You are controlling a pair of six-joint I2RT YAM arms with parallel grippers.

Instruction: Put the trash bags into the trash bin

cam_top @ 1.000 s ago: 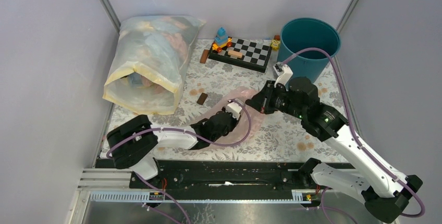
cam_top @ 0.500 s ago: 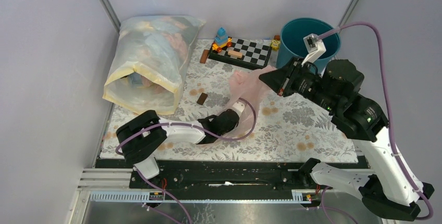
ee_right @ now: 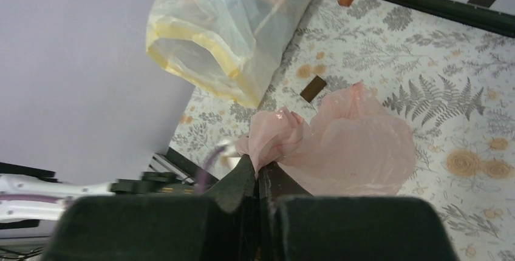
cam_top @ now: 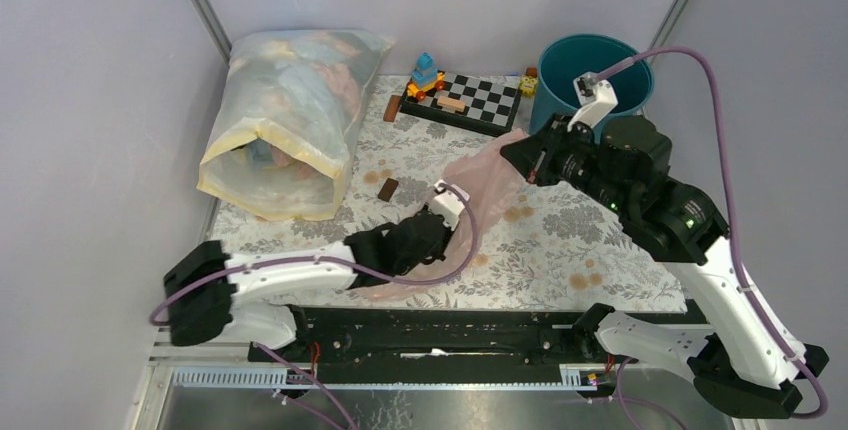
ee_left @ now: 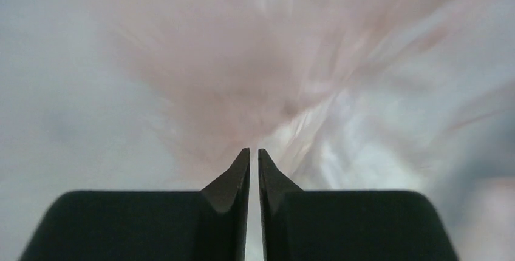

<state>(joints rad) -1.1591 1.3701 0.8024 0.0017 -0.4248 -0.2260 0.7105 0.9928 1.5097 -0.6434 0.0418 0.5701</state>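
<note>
The pale-pink trash bag [cam_top: 482, 182] hangs stretched between my two grippers over the floral mat. My right gripper [cam_top: 520, 157] is shut on its bunched upper end, just in front of and left of the teal trash bin [cam_top: 560, 110] at the back right. In the right wrist view the bag [ee_right: 358, 145] spreads from the gripper [ee_right: 258, 173] above the mat. My left gripper [cam_top: 450, 222] is at the bag's middle, above the mat. In the blurred left wrist view its jaws [ee_left: 254, 152] are nearly closed, with pink film [ee_left: 243, 61] drawn to their tips.
A large milky-yellow sack [cam_top: 290, 120] lies at the back left, also in the right wrist view [ee_right: 231, 24]. A checkered board [cam_top: 480, 100] with toy pieces [cam_top: 425, 75] sits at the back centre. A small brown block [cam_top: 388, 188] lies on the mat. Frame posts and walls close both sides.
My right gripper lifted the bag's end off the mat toward the bin, then dropped slightly. My left arm stretched out, its shoulder end swinging left, with the gripper staying at the bag's middle.
</note>
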